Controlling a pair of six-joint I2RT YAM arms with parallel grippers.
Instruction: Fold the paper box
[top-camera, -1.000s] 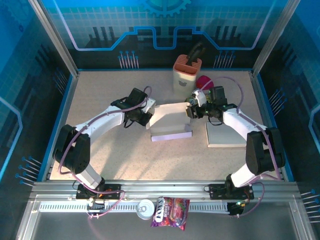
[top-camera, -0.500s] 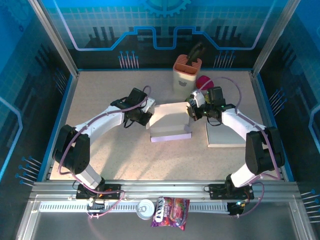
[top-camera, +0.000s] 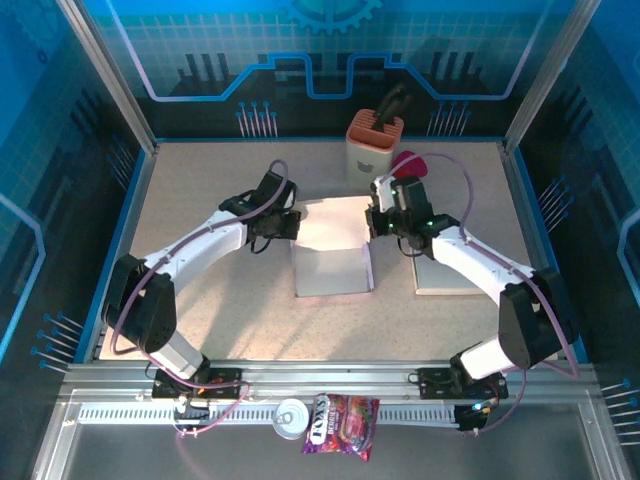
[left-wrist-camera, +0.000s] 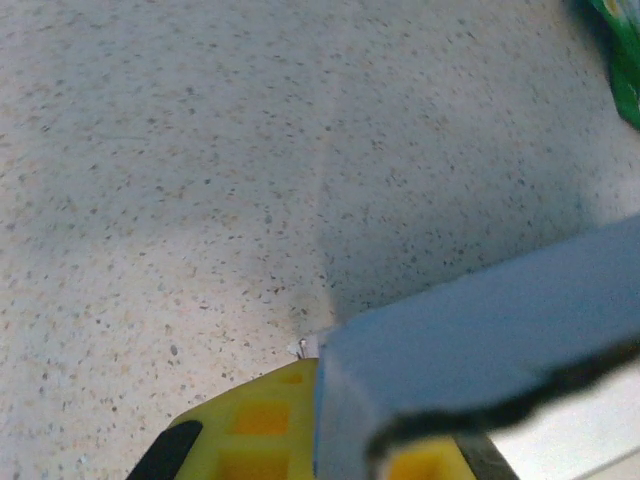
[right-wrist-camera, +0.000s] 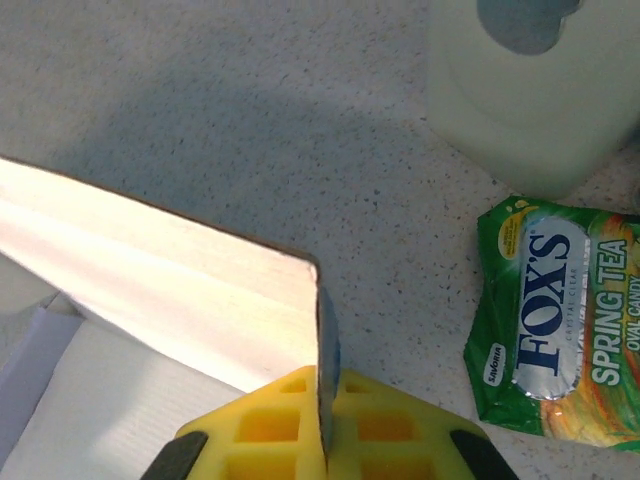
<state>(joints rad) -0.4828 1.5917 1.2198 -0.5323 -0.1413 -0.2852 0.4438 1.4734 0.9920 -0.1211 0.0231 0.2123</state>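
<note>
The left gripper (top-camera: 288, 224) is clamped on the left wall of the box (top-camera: 331, 264). The right gripper (top-camera: 374, 222) pinches its right wall, over the desk (top-camera: 220, 295).

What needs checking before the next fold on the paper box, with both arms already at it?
1. Left gripper clamped on a wall of the paper box: ok.
2. Right gripper clamped on the opposite wall, its edge between the pads: ok.
3. Box bottom flat on the table: cannot tell.
4. Candy packet apart from the box: ok.
5. White container apart from the box: ok.
</note>
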